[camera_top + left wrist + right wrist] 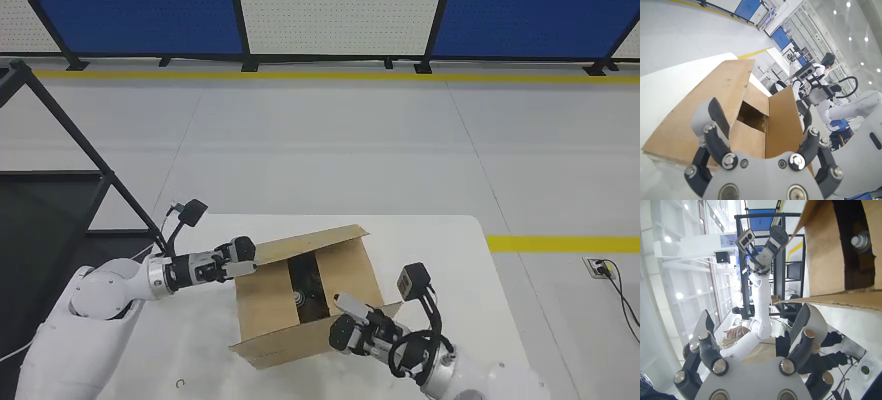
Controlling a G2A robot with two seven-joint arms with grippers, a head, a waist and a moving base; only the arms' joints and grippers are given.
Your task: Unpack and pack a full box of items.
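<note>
From above, the box [268, 300] sits askew in the middle of the worktop [450, 250], flaps spread and dark items showing in the gap. The left arm stretches in low from the left edge, its left gripper [244, 256] at the box's left flap. The right arm angles up from the near edge, with the right gripper [343, 320] at the near right flap. In the left wrist view, the left gripper [761, 109] is spread wide, clenching nothing, and a box flap runs between its fingers [717, 115]. In the right wrist view, the right gripper [755, 311] is likewise spread and released, one finger just under a flap's edge. A bottle [860, 242] stands inside the box.
</note>
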